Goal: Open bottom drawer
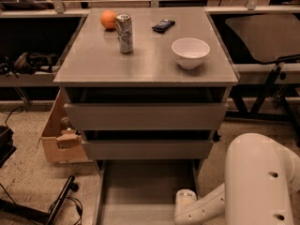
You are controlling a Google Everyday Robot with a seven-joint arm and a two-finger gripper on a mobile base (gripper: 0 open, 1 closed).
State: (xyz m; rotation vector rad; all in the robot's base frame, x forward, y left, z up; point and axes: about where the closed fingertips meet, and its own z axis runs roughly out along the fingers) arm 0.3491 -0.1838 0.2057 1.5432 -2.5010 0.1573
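The grey cabinet (145, 74) stands in the middle of the camera view. Its bottom drawer (145, 191) is pulled far out toward me, showing a plain grey tray whose front runs off the lower edge. The middle drawer front (147, 149) and the top drawer front (145, 116) sit closed above it. My white arm (255, 182) fills the lower right, and its wrist (185, 205) reaches down at the drawer's right side. The gripper itself is below the frame edge and out of view.
On the cabinet top stand an orange (108, 19), a soda can (124, 33), a dark small object (163, 25) and a white bowl (190, 52). A cardboard box (61, 135) sits on the floor at left, with cables (56, 200) in front.
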